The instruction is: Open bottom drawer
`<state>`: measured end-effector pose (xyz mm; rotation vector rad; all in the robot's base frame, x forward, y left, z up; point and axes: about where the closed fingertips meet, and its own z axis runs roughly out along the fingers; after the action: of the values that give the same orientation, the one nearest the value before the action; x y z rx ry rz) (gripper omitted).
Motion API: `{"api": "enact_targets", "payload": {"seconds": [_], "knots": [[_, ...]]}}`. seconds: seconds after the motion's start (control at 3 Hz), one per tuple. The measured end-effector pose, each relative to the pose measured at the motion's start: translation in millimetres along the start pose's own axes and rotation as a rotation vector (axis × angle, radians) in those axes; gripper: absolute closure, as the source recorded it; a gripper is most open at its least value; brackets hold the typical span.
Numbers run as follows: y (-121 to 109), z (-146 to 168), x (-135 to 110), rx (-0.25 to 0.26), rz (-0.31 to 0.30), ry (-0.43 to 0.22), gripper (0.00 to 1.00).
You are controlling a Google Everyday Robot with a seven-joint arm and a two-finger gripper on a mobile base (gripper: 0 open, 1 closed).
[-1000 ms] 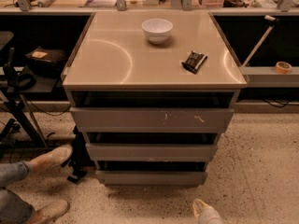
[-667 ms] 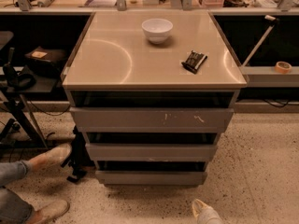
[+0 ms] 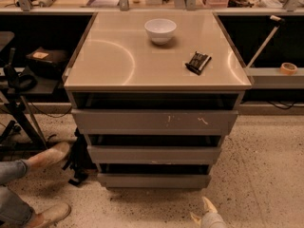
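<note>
The bottom drawer (image 3: 154, 180) is the lowest, slimmest grey front of the cabinet, just above the speckled floor, with a dark gap above it. No tray shows inside it. Above it are the mid-sized front (image 3: 154, 154) and the tallest front with white scuffs (image 3: 154, 121). Only a pale tip of my gripper (image 3: 207, 216) shows at the bottom edge of the camera view. It is low over the floor, in front of and slightly right of the bottom drawer, and not touching it.
On the cabinet top (image 3: 109, 56) stand a white bowl (image 3: 160, 30) and a small black object (image 3: 198, 62). A person's legs and shoes (image 3: 46, 156) lie on the floor at left beside a black stand (image 3: 19, 108). A tape roll (image 3: 287, 68) sits on a shelf at right.
</note>
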<state>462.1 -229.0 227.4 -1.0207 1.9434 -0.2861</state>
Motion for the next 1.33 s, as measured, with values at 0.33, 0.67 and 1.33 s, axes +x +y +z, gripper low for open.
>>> {"api": "enact_targets", "payload": {"seconds": [0.33,0.67,1.33], "knots": [[-0.1,0.3,-0.2,0.000,0.000,0.000,0.00],[-9.4,20.4,-8.7,-0.023,-0.032,0.002,0.00],[-35.1,140.7,-48.2,-0.157,-0.200,0.081,0.00]]}}
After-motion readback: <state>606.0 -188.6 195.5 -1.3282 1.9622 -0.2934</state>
